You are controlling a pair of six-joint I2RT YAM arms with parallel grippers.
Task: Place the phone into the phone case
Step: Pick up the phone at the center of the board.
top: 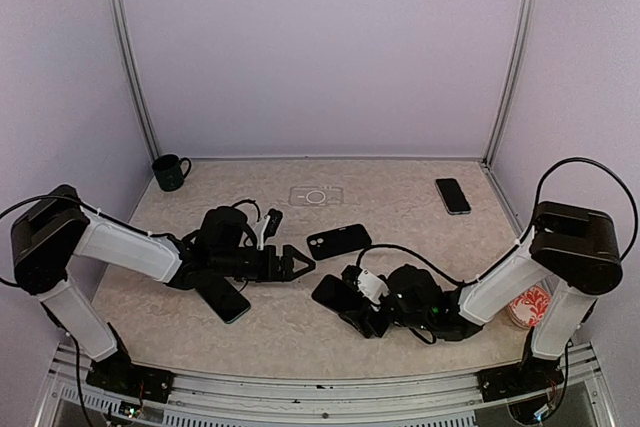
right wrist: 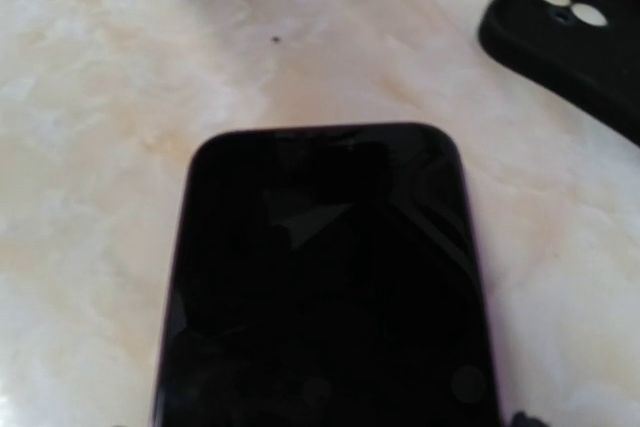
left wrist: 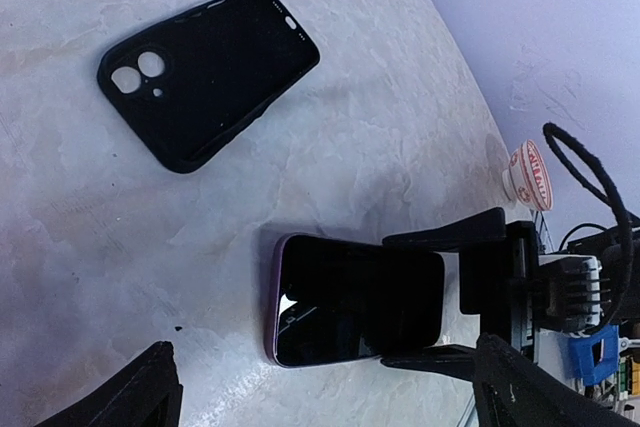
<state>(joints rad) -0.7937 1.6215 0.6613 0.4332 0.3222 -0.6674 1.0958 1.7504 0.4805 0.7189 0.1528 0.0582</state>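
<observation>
I see the phone (left wrist: 340, 302) lying on the marble-patterned table (top: 300, 332), a flat slab with rounded corners, a glossy black screen and a thin purple rim. The right gripper (top: 347, 299) is clamped on it: its two black fingers (left wrist: 450, 232) press against the long edges at the near end, one on each side. I cannot tell whether the phone is lifted a little or rests fully on the surface. The case (top: 338, 240) lies flat just beyond the phone, apart from it and not touching it. It is matte black and looks like soft rubber, with rounded corners, two round camera holes and one tiny hole beside them; the pale table shows through these holes. The left gripper (top: 305, 263) hovers low over the table, just to the left of the case, with its pointed fingers spread wide and nothing between them. In the left wrist view its dark fingertips frame the bottom corners, with the phone between them further away. A second phone (top: 452, 195) lies near the far right corner, well apart from everything. A third phone (top: 225, 299) lies partly under the left arm. A dark green mug (top: 170, 172) stands at the far left corner, and a red-and-white patterned cup (top: 528, 305) stands at the right edge beside the right arm.
</observation>
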